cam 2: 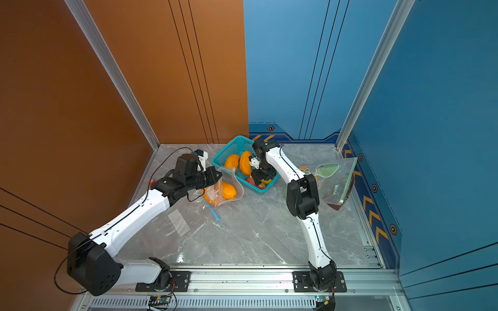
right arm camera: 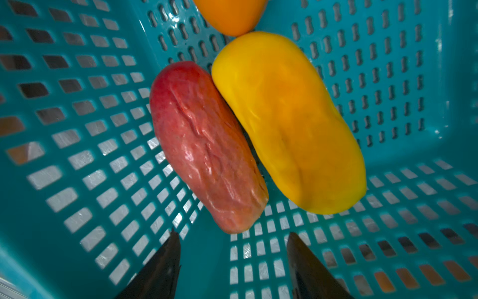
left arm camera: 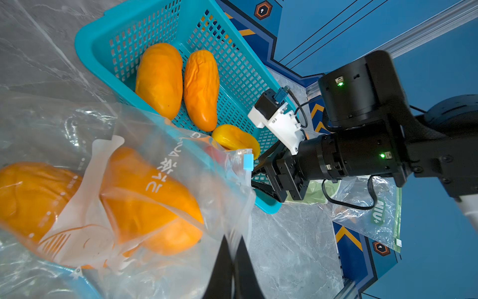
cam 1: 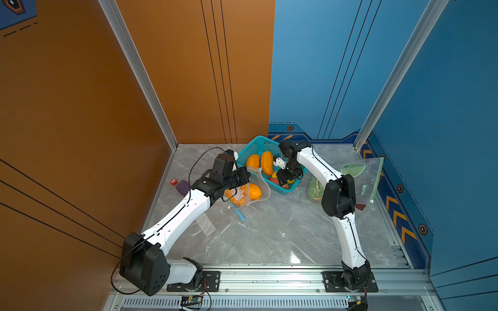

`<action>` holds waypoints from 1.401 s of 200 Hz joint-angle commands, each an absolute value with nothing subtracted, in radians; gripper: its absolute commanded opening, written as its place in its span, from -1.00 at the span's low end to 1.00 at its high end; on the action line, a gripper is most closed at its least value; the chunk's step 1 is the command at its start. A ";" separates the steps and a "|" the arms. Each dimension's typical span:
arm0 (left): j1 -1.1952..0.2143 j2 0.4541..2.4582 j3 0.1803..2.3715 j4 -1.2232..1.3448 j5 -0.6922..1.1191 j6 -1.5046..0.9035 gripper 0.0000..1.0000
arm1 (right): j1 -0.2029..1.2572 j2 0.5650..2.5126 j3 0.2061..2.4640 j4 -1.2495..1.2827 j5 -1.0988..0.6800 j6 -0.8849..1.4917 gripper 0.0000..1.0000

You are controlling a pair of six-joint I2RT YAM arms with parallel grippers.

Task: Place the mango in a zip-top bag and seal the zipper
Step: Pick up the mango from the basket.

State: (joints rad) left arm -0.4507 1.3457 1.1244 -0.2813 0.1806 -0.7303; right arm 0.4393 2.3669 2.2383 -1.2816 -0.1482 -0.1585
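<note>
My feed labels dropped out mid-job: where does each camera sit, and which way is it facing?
Top views: overhead from the front rail, looking down; left arm, right arm, basket show.
Left wrist: looks past shut jaws pinching the zip-top bag toward the right arm.
Right wrist: looks down into the basket at red mango, yellow mango; open jaws show.
Shared: both wrist views show the yellow mango.
</note>
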 commanded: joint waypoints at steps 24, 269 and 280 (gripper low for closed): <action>-0.453 1.362 1.154 -0.281 0.184 -0.717 -1.00 | 0.451 2.456 2.329 -1.320 -0.144 -0.175 0.42; -0.469 1.358 1.157 -0.282 0.189 -0.715 -1.00 | 0.436 2.217 2.319 -1.286 -0.071 -0.012 -0.71; -0.467 1.356 1.155 -0.283 0.190 -0.715 -1.00 | 0.439 2.160 2.282 -1.276 -0.070 0.024 -0.72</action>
State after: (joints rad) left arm -0.4633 1.3602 1.1278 -0.2813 0.1841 -0.7303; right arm 0.4404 2.2951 2.3360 -1.2785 -0.0998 -0.0685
